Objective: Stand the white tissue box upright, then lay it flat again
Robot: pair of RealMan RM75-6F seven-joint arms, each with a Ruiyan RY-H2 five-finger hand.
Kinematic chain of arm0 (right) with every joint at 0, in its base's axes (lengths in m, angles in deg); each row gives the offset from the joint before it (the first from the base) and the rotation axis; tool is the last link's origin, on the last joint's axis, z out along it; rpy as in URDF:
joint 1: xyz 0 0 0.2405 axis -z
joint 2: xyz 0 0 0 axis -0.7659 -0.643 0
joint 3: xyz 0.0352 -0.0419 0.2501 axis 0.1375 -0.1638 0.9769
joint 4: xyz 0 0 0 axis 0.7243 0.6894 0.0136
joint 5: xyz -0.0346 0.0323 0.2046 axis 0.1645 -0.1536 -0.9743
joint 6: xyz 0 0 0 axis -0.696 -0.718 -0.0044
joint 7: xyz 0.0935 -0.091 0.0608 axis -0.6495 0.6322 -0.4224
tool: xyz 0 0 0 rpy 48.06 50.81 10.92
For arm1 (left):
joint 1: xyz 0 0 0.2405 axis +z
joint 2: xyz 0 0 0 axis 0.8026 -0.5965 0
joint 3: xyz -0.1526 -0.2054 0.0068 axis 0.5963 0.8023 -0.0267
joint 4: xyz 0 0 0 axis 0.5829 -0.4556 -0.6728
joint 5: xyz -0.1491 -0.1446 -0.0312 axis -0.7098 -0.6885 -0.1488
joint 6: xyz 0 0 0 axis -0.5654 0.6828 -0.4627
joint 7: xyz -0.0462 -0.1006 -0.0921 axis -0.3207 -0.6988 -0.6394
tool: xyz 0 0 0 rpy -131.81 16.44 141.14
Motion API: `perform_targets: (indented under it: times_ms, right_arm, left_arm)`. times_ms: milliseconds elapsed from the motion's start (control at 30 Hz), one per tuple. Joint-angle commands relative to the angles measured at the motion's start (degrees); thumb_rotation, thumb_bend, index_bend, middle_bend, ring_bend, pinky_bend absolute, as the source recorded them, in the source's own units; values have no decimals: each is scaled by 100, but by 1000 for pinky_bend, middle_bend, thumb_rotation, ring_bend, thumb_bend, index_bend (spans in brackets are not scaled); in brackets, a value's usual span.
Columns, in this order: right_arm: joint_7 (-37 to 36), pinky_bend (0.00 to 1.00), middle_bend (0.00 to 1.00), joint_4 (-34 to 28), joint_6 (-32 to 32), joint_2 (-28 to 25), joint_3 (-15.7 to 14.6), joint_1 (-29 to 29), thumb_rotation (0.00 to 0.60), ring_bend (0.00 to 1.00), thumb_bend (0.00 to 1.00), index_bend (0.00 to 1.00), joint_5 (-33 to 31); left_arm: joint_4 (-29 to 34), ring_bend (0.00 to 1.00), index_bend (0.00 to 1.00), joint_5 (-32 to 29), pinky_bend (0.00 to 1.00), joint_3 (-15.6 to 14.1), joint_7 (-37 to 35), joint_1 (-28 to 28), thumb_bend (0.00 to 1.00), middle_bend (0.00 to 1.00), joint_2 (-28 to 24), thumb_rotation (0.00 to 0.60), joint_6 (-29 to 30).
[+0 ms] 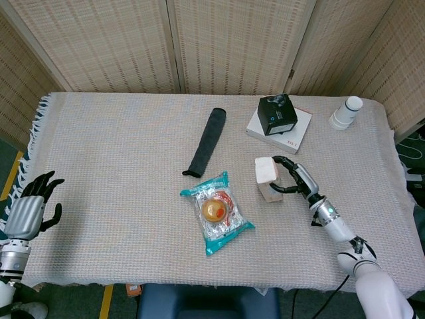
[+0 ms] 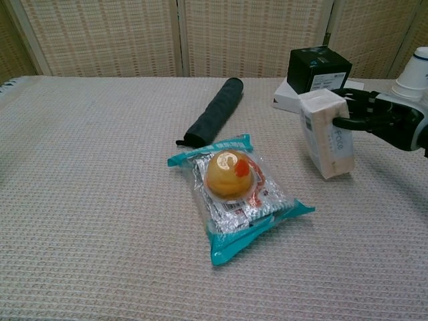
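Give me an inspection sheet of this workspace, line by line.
Surface: table under a woven cloth.
Job's things: white tissue box stands on end, leaning slightly.
Clutter: snack packet, rolled dark cloth, black box on a white box, white bottle.
Hands: right hand grips the tissue box; left hand off the table's edge, holding nothing.
Cables: some near the right arm and off the table's right edge.
Surroundings: woven screens behind.

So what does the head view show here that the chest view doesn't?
Only the head view shows the left hand, open and idle at the table's left edge, and the whole white bottle.
Only the chest view shows the print on the white tissue box.
Both show the right hand holding that box tilted on end, the snack packet, dark roll and black box.
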Motion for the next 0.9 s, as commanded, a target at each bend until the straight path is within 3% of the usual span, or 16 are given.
perform_targets:
  times_ms: [33,733,900]
  right_arm:
    - [-62,0,383,-6,-144,-72,-92,49,600,149,213,381,30]
    - [326,0,383,-622,-161,-843,-559,398,600,152,213,376,67]
    - [369,0,382,-795,-60,-978,-649,342,600,151,213,327,103]
  left_arm:
    - [6,0,191,6,117,-5,13,-4,550,0,1,600,-3]
    - [67,0,191,26,118,-28,110,-6,549,0,1,600,12]
    - [78,0,192,37,118,-36,150,-8,549,0,11,600,22]
